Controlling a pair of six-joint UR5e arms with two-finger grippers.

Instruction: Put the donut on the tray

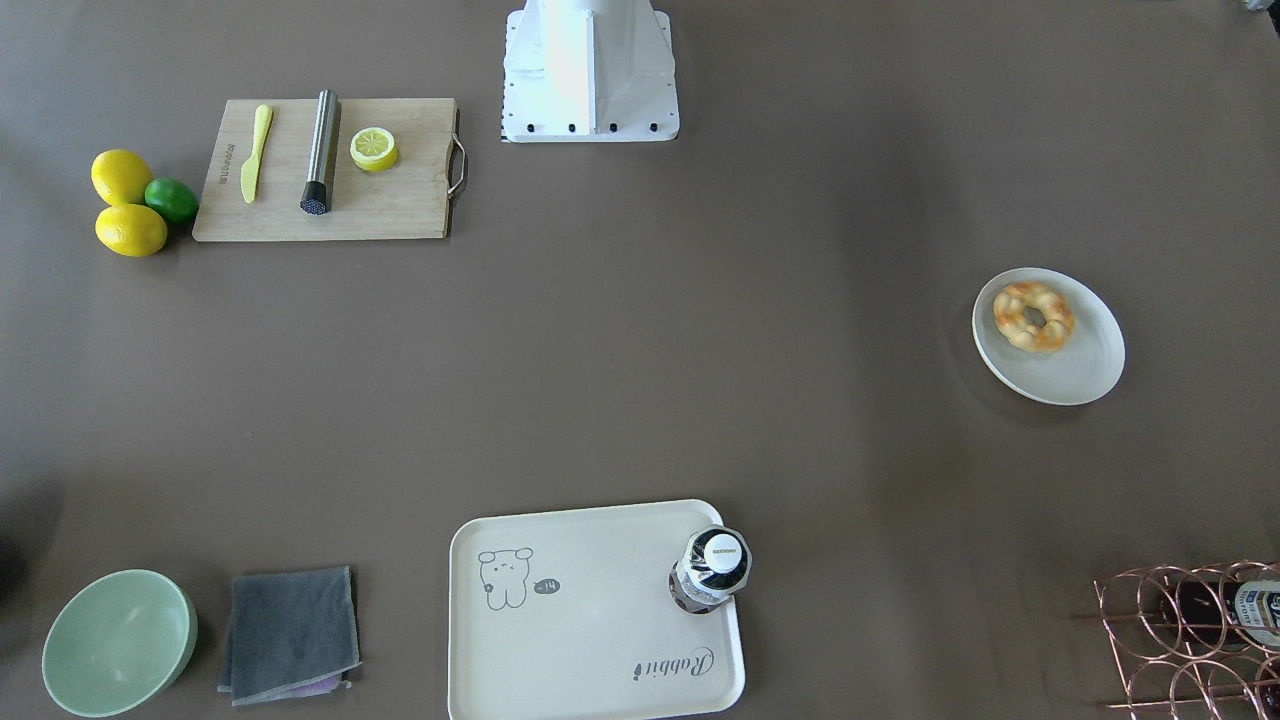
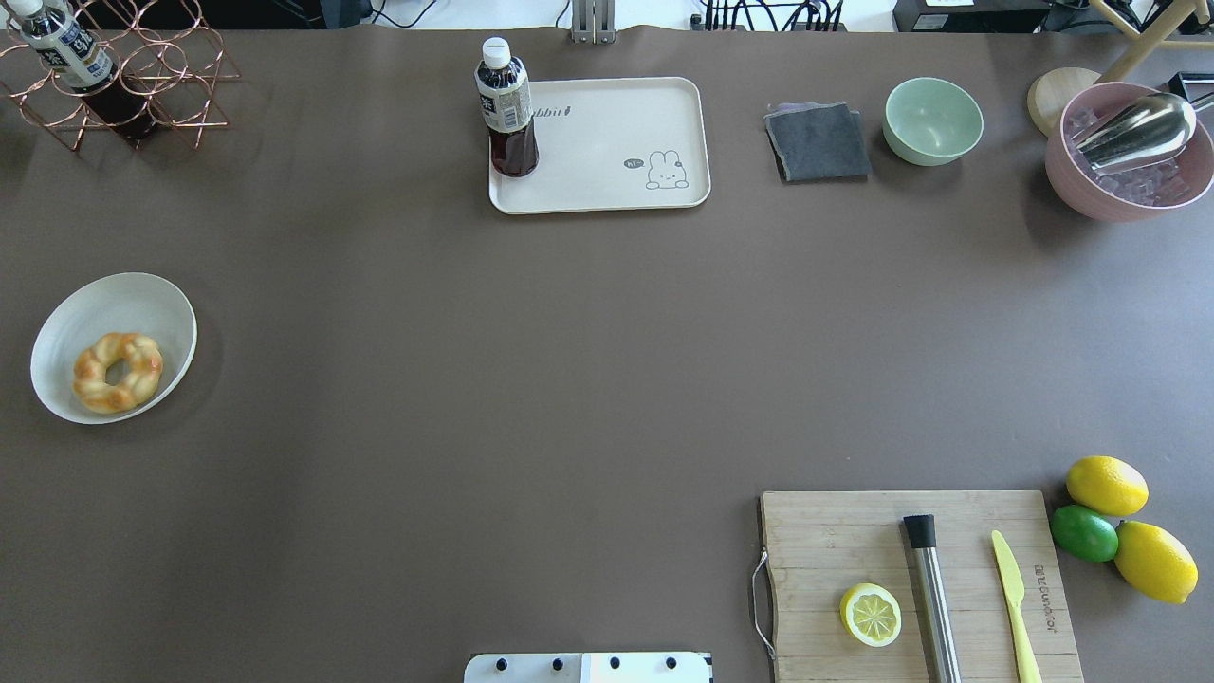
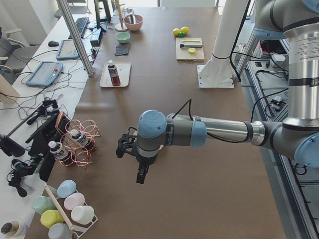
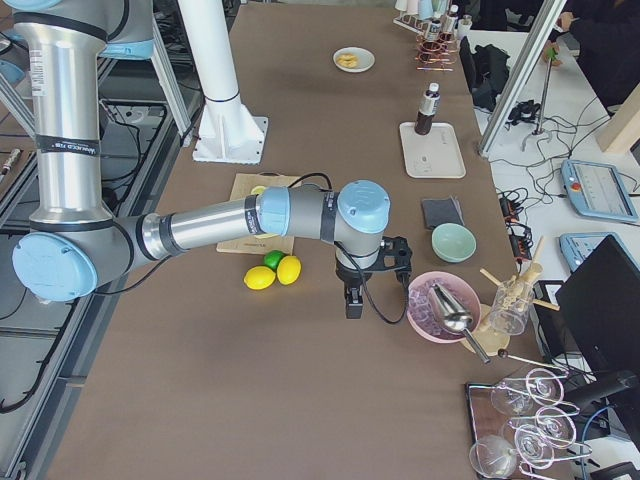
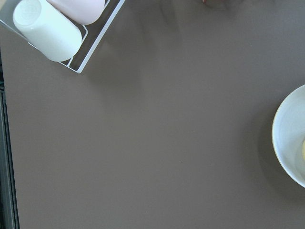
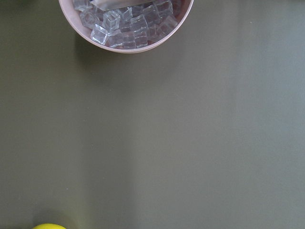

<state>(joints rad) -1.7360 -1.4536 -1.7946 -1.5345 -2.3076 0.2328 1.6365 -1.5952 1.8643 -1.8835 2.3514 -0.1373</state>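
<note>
The donut (image 2: 118,372) lies on a round white plate (image 2: 142,304) at the table's left side; it also shows in the front-facing view (image 1: 1034,316). The cream tray (image 2: 607,142) with the rabbit drawing lies at the far middle edge, with a dark bottle (image 2: 507,109) standing on its left end. My left gripper (image 3: 142,174) hangs over the table near the plate, and the left wrist view shows the plate's rim (image 5: 290,138). My right gripper (image 4: 353,300) hangs next to the pink ice bowl (image 4: 440,305). I cannot tell if either is open or shut.
A wooden cutting board (image 2: 854,531) holds a lemon slice (image 2: 870,614), a steel cylinder and a yellow knife. Two lemons and a lime (image 2: 1084,532) lie beside it. A grey cloth (image 2: 818,142), a green bowl (image 2: 932,120) and a copper wire rack (image 2: 123,81) stand along the far edge.
</note>
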